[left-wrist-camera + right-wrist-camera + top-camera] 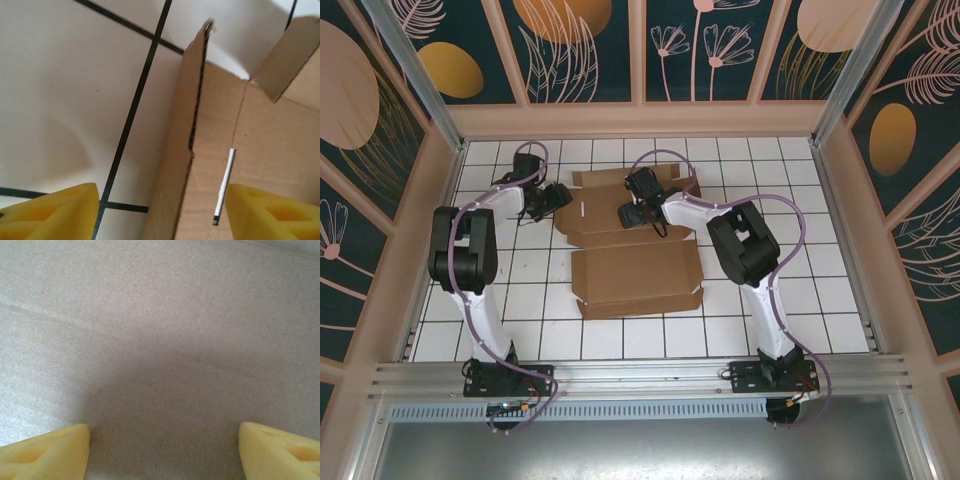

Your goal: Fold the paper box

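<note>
The paper box [635,275] is a brown corrugated die-cut sheet lying on the white tiled table, its far half under the arms. My left gripper [558,198] is at the sheet's left edge, open; in the left wrist view its yellow fingers [55,212] straddle a raised side flap [192,125], with a small white slot [225,182] in the panel beside it. My right gripper [638,210] hovers low over the far panel, open. In the right wrist view, flat cardboard [160,340] lies close under the yellow fingertips [47,452].
Low beige walls [640,120] ring the tiled table. White tiles [790,290] lie right of the box and near the front rail [640,375]. The arm bases stand at the near edge.
</note>
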